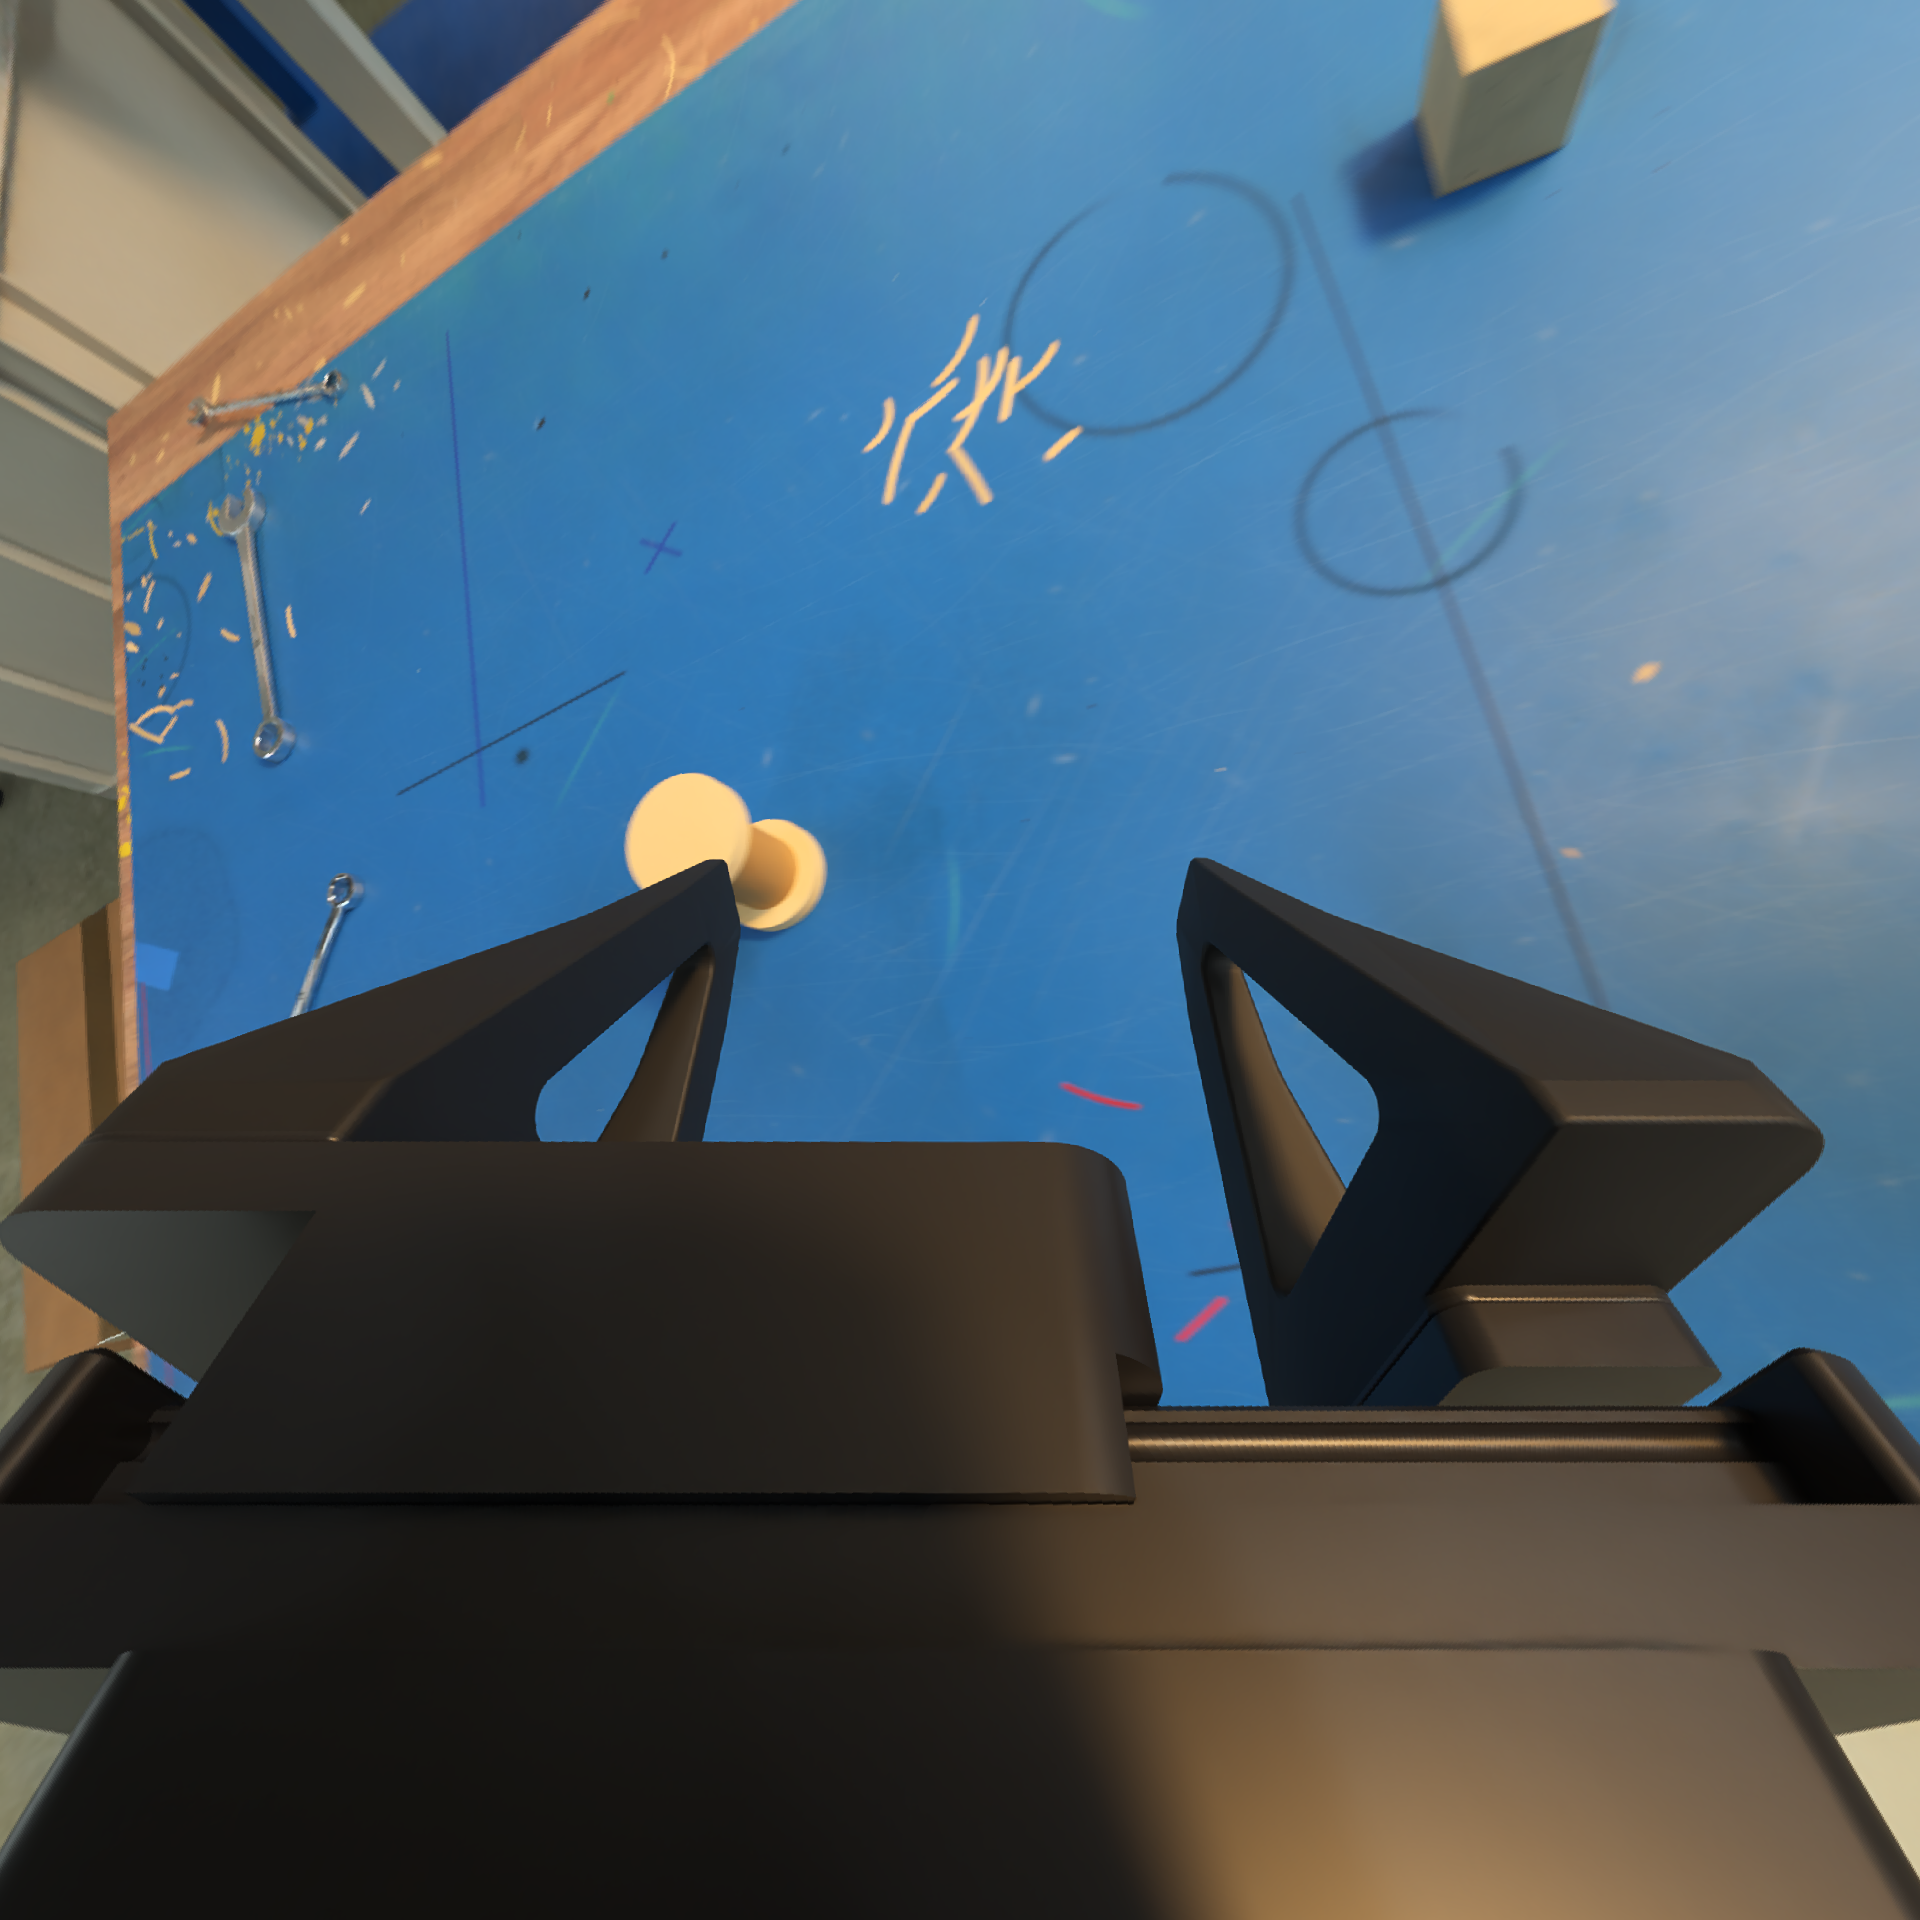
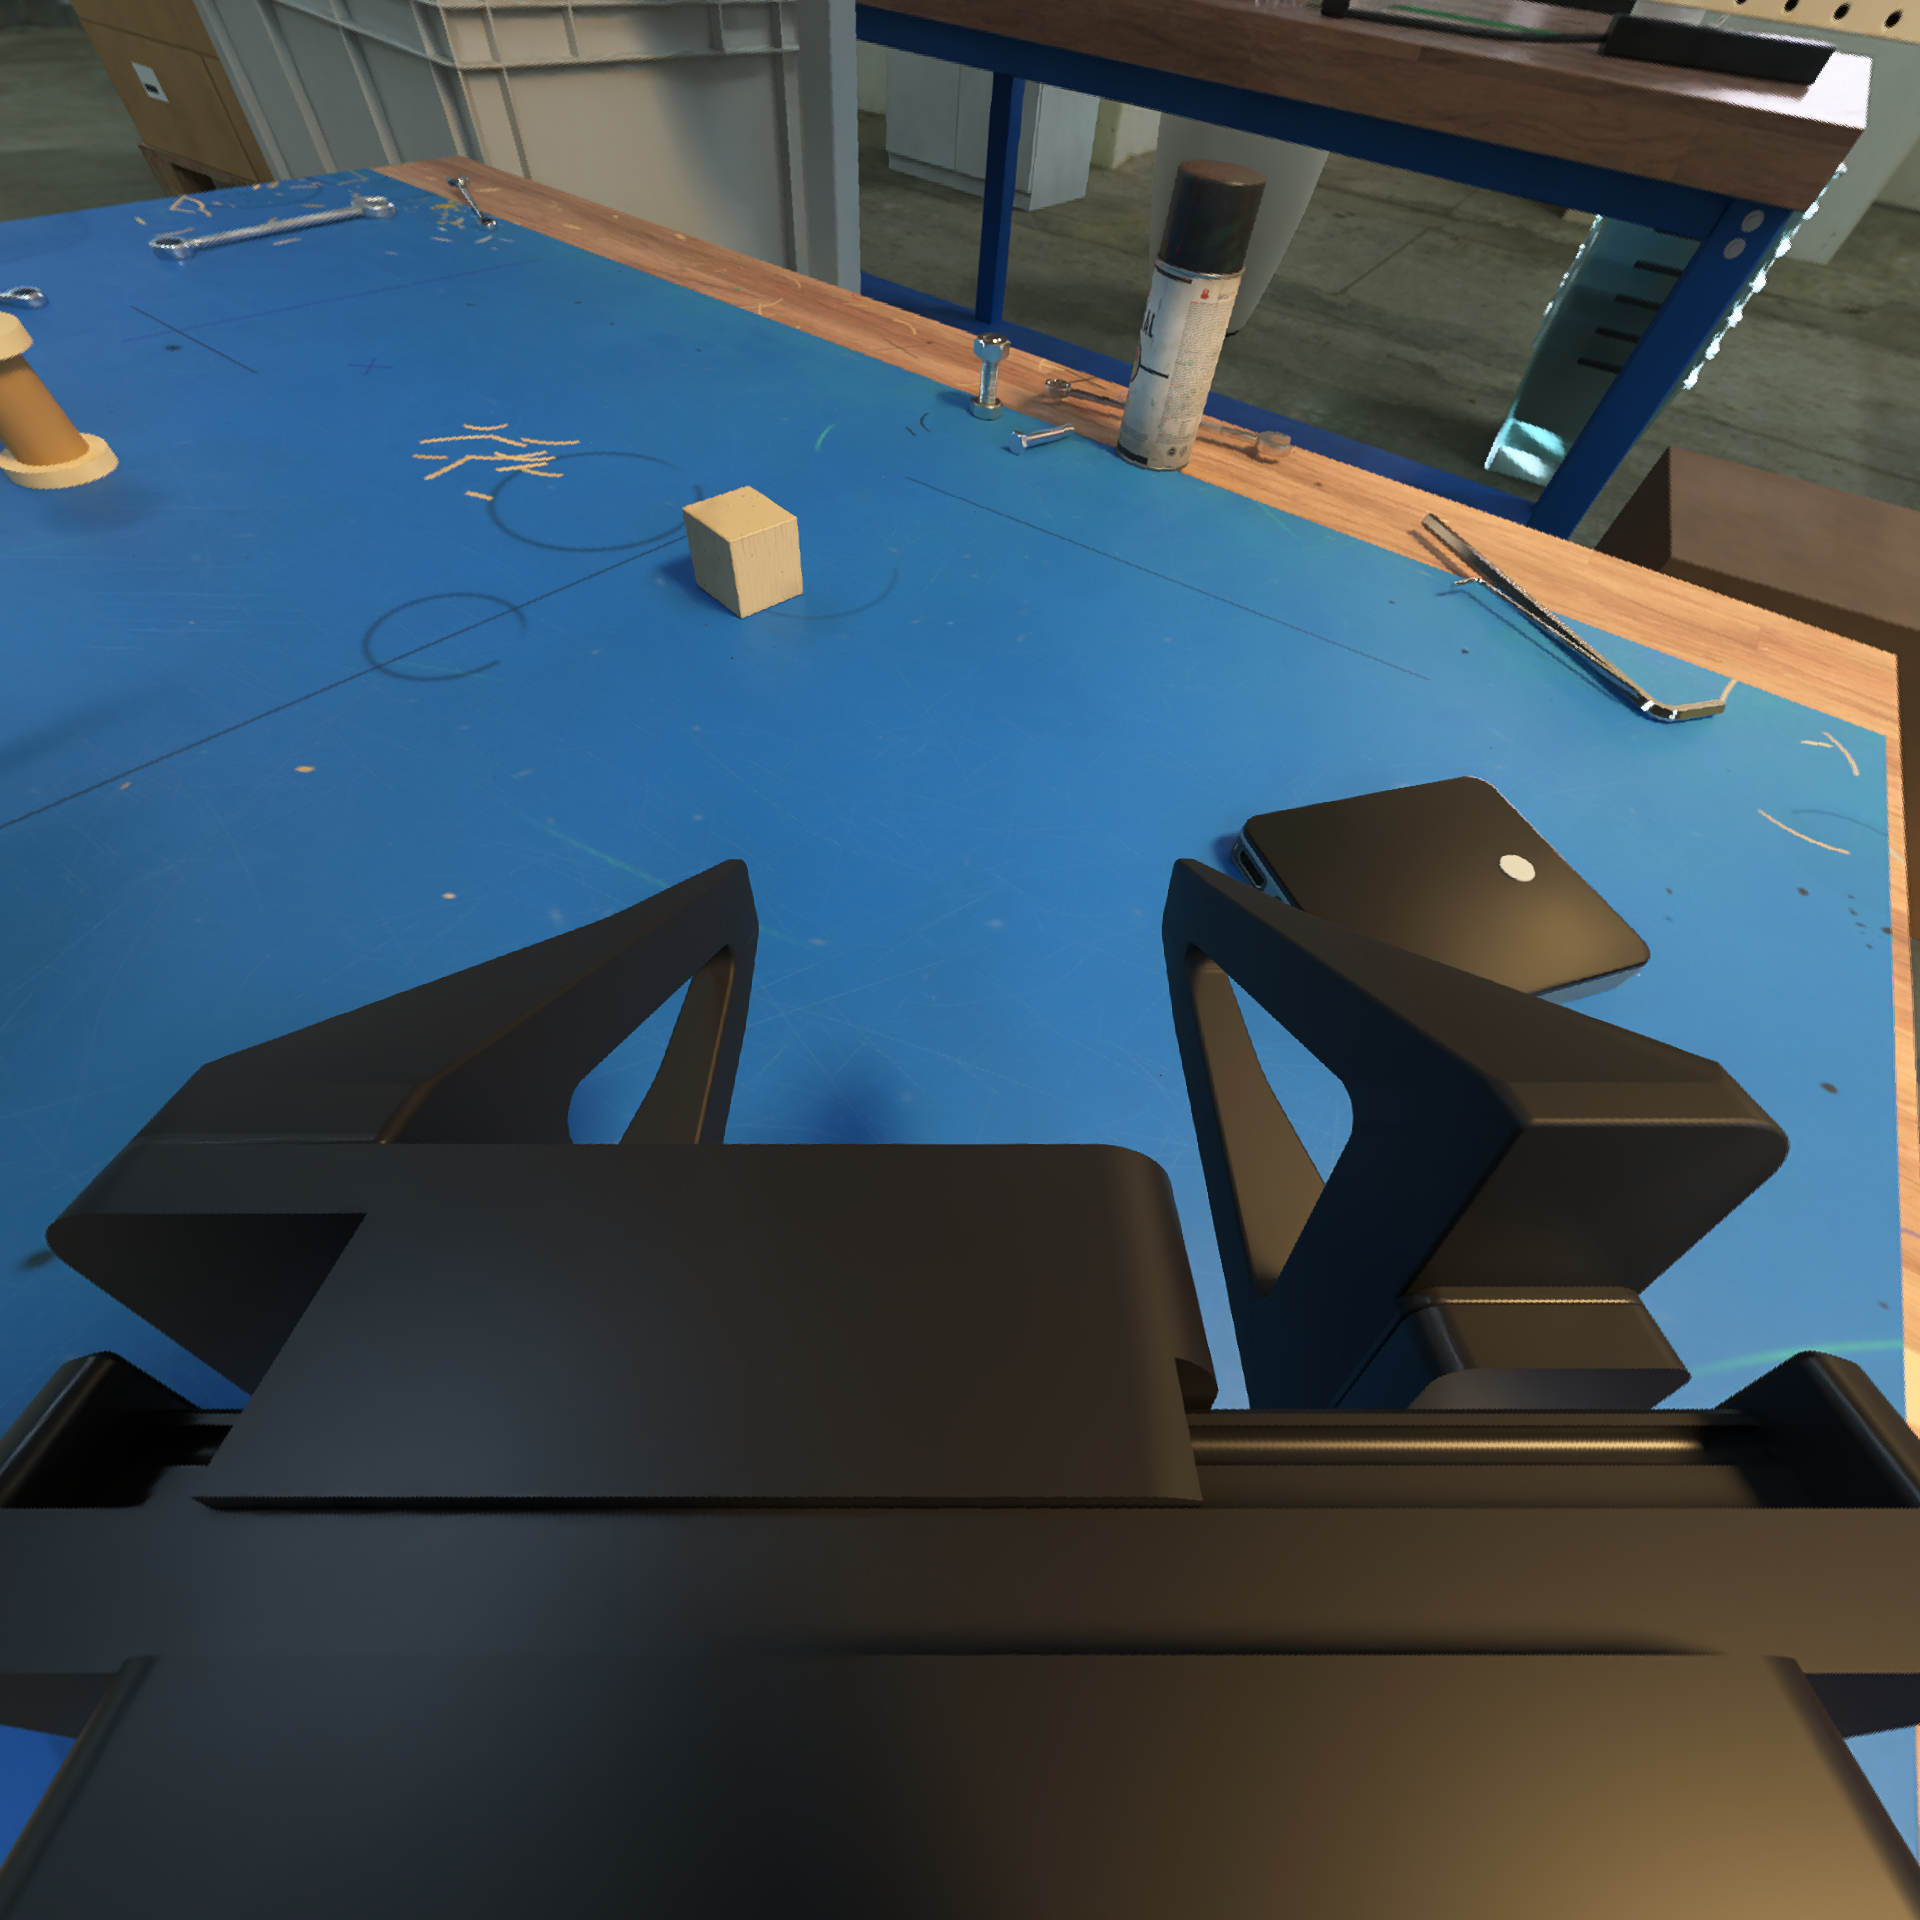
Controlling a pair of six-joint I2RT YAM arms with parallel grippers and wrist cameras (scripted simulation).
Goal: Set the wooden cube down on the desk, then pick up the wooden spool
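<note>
The wooden cube (image 2: 744, 551) rests on the blue desk mat (image 2: 935, 727), free of both grippers; it also shows in the left wrist view (image 1: 1501, 94) at the top right. The wooden spool (image 1: 722, 852) stands upright on the mat, seen from above, just past my left finger's tip (image 1: 712, 883). It also shows at the left edge of the right wrist view (image 2: 42, 416). My left gripper (image 1: 956, 873) is open and empty, high above the mat. My right gripper (image 2: 961, 873) is open and empty, over the mat.
A black phone (image 2: 1444, 888) lies by the right gripper's right finger. A spray can (image 2: 1184, 322), bolts (image 2: 987, 374) and a metal tool (image 2: 1558, 623) sit near the far wooden edge. Wrenches (image 1: 255, 623) lie by the mat's left edge. Wood shavings (image 1: 966, 416) lie mid-mat.
</note>
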